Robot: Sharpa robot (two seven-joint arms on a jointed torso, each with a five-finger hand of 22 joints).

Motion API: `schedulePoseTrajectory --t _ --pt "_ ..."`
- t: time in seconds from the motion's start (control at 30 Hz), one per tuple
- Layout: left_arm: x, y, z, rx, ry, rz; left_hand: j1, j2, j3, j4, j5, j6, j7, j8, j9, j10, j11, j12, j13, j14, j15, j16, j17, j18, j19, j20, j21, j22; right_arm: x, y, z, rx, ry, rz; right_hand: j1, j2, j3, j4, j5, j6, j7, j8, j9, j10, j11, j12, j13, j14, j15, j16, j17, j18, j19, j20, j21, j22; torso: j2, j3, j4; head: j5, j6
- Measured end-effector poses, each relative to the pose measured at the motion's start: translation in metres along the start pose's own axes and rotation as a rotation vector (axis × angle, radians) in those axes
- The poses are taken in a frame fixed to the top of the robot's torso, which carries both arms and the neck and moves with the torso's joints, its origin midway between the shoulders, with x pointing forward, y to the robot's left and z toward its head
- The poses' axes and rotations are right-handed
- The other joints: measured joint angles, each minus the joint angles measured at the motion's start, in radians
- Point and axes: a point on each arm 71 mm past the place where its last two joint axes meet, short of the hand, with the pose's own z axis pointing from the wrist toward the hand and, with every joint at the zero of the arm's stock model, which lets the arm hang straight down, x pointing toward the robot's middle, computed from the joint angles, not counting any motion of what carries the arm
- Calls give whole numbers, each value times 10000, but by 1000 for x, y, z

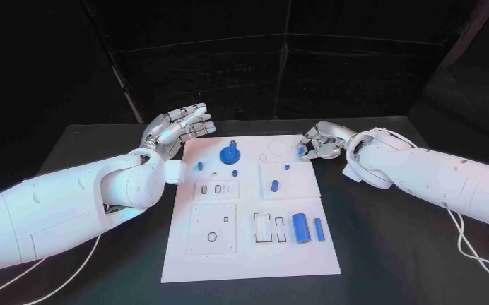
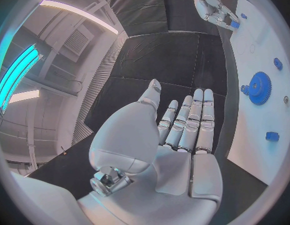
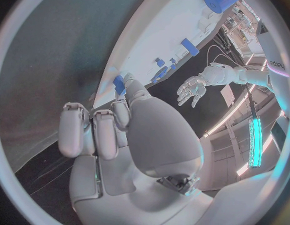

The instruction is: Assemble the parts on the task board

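We see the right robot hand [image 1: 321,142] at the far right corner of the task board [image 1: 249,248], its fingers curled in and pinching a small blue part [image 1: 302,151] at their tips — the same pinch shows in the right wrist view, where the blue piece sits between the thumb and fingertips [image 3: 119,84], and from the left wrist view as a blue speck in that hand [image 2: 214,7]. The left robot hand [image 1: 179,127] hovers off the board's far left corner, above the bench [image 1: 387,248], with fingers [image 2: 192,120] stretched out straight and side by side, palm bare and holding nothing. Moving outward onto the board, a blue gear [image 1: 231,154] stands near the far edge, between the two hands, with a couple of small blue pegs [image 1: 200,166] just nearer than it. Toward the middle right stands a short blue pin [image 1: 274,186] on a raised white tile. Farther toward us, on the right side of the board, a thick blue cylinder [image 1: 301,228] lies beside a thinner blue rod [image 1: 319,229] — the two close but apart — next to outlined slots. A white plate [image 1: 213,228] with an oval cut-out sits at the near left of the board.
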Motion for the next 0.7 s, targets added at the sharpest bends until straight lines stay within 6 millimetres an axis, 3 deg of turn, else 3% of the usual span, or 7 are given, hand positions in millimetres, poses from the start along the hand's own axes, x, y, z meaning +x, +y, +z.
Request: schedulePoseTrajectory --t 0.13,0.43,0.7 --pt "0 0 0 -7 6 -4 0 0 0 0 0 0 0 0 0 0 0 0 0 0 0 0 -2 1 0 0 0 0 0 0 0 16 -7 -3 -32 84 151 -21 -32 179 -40 59 -20 100 -29 101 98 37 -38 37 -1 0 35 -35 38 44 0 2 0 -4 -16" --pt "0 0 0 -19 9 -7 0 0 0 0 0 0 0 0 0 0 0 0 0 0 0 0 -8 0 0 0 0 1 -1 -1 0 69 -129 -16 123 288 749 -258 -697 331 -106 147 -49 136 -64 189 240 37 -108 38 -1 0 108 -108 75 137 -5 2 2 19 -51" --pt "-1 0 -1 -23 0 -6 0 0 1 1 0 0 0 0 0 0 0 0 0 0 0 0 -8 1 0 0 0 2 -1 5 -3 -85 -346 9 94 362 1307 -428 -817 319 -118 148 -78 138 -67 256 274 38 -108 38 6 0 108 -108 75 187 -12 -1 2 64 -10"
